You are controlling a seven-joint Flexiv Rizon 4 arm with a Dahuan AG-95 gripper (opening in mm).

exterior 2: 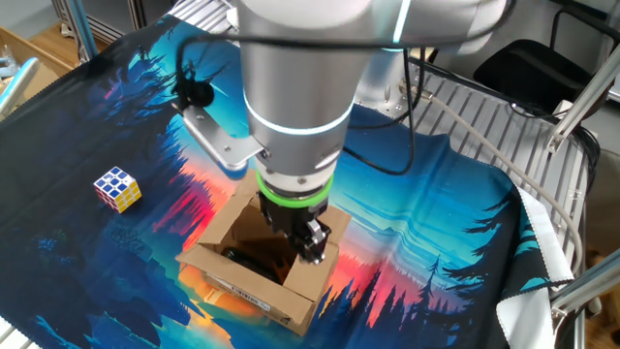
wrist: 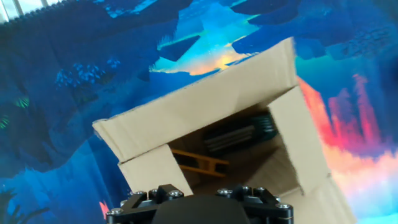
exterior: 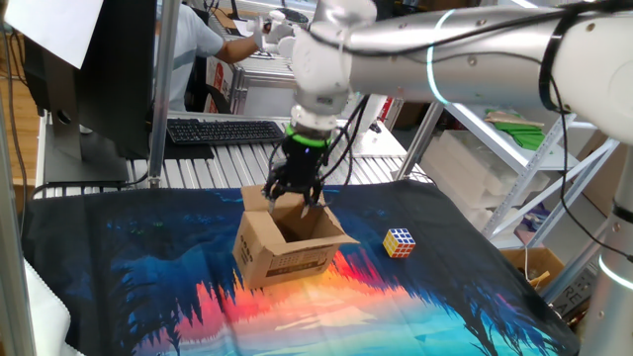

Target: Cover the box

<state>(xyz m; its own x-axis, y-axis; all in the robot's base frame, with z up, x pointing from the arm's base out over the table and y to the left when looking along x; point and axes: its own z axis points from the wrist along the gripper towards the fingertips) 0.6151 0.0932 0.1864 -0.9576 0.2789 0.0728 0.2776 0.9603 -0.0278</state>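
We've got the box (exterior: 282, 247) sitting upright on the surface, opening facing up, flaps still splayed, printed side toward one fixed camera. The end effector (exterior: 294, 198) hangs over its opening, fingers spread, holding nothing as far as we can tell.

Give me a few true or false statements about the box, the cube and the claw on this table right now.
1. The box has its top flaps open. True.
2. The Rubik's cube lies inside the box. False: it sits on the printed cloth, apart from the box.
3. The claw hangs over the box opening. True.
4. The box is empty. False: the hand view shows dark and yellowish items inside.
5. The cloth is plain white. False: it shows a blue and orange forest scene.
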